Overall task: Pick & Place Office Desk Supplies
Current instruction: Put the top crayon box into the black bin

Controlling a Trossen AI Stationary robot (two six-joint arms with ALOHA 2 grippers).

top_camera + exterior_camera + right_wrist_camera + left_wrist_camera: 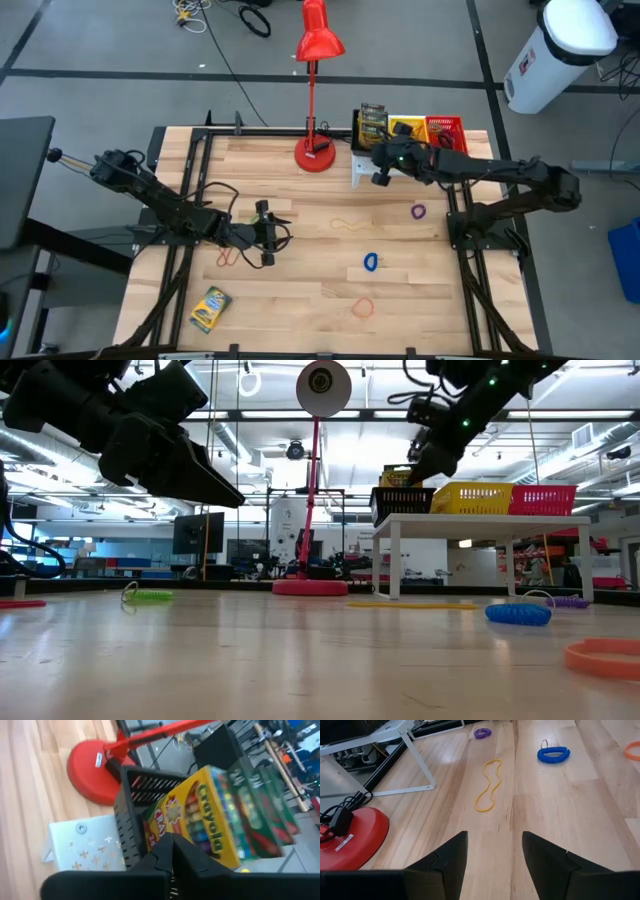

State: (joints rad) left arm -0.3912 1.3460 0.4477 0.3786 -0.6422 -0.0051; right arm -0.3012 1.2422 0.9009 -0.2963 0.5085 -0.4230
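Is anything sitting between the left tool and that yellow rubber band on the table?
Nothing visible does. The left tool hangs open over bare wood, and the yellow rubber band lies straight ahead with only table between them. The lamp base and the white stand's leg sit off to one side.

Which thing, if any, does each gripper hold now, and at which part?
Nothing is held. The right gripper is shut with empty fingers above the black bin with crayon boxes. The left gripper is open over bare table.
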